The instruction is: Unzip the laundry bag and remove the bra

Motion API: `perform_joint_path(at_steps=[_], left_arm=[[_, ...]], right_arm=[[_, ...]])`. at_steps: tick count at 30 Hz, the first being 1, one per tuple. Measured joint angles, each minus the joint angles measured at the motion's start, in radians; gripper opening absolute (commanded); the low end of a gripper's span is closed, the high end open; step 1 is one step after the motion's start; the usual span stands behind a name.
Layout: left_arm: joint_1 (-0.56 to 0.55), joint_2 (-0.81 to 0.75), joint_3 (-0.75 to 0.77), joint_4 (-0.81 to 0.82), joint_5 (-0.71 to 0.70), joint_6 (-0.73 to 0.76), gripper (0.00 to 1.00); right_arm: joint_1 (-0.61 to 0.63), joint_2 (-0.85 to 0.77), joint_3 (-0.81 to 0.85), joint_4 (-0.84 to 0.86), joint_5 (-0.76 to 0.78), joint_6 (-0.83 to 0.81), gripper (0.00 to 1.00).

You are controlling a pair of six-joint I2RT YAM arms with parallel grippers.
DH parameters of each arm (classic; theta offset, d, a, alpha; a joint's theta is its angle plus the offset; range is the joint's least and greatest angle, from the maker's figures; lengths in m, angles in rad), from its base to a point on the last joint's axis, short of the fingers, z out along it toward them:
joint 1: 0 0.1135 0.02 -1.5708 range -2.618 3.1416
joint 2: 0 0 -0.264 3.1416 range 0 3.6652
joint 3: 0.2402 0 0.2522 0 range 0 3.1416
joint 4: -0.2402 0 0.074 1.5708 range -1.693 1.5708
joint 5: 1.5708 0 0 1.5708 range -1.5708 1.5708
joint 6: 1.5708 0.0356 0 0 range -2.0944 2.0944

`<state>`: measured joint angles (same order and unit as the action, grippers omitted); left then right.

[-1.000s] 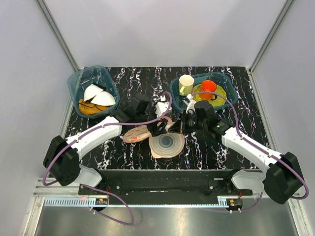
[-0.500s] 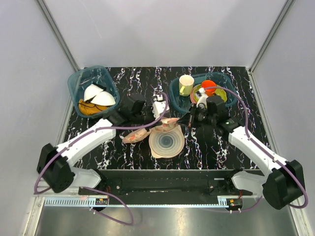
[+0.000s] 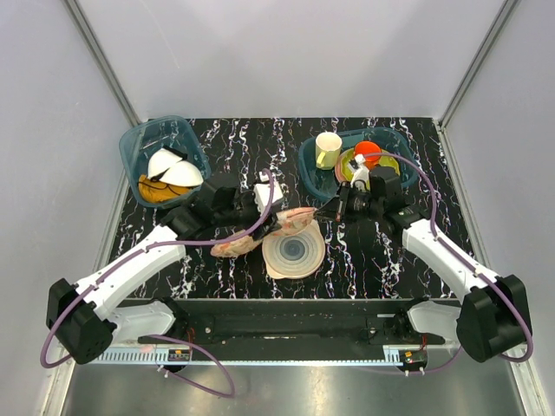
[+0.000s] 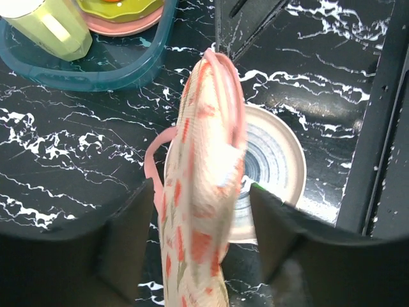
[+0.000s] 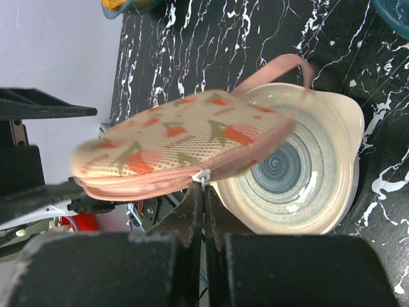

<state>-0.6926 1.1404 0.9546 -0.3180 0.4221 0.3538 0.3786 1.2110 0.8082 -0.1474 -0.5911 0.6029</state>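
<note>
The laundry bag point(image 3: 290, 217), beige-pink with red and green motifs and pink trim, hangs in the air between my two grippers, above the near table. My left gripper point(image 3: 270, 227) is open around it, as the left wrist view point(image 4: 201, 192) shows. My right gripper point(image 3: 334, 211) is shut on the small white zipper pull point(image 5: 203, 177) on the bag's pink edge point(image 5: 185, 137). A pink loop point(image 5: 281, 64) sticks out of the bag's far side. The bra is hidden.
A round pale ringed disc point(image 3: 295, 253) lies on the table under the bag. A teal bin point(image 3: 139, 143) at back left holds white domed pieces and orange cloth. A teal bin point(image 3: 399, 143) at back right holds a yellow cup point(image 3: 328, 149), an orange cup and a plate.
The bag is still off the table and now stretches between the grippers. My left gripper has moved left and my right gripper right and back, drawing them apart.
</note>
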Motion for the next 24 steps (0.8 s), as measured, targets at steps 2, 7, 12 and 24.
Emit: perform_joint_path(at_steps=[2,7,12,24], left_arm=[[0.000,0.000,0.001,0.006,0.003,-0.015,0.88],[-0.008,0.015,0.070,0.006,0.020,-0.068,0.90],[-0.078,0.062,0.175,0.024,0.005,-0.116,0.87],[-0.269,0.231,0.266,0.045,-0.298,-0.287,0.84]], right_arm=[[-0.003,-0.010,0.008,-0.015,0.002,-0.001,0.00],[-0.009,-0.035,0.054,-0.067,0.001,-0.004,0.00],[-0.009,-0.058,0.095,-0.101,-0.001,-0.005,0.00],[-0.009,-0.066,0.119,-0.166,0.006,-0.008,0.00]])
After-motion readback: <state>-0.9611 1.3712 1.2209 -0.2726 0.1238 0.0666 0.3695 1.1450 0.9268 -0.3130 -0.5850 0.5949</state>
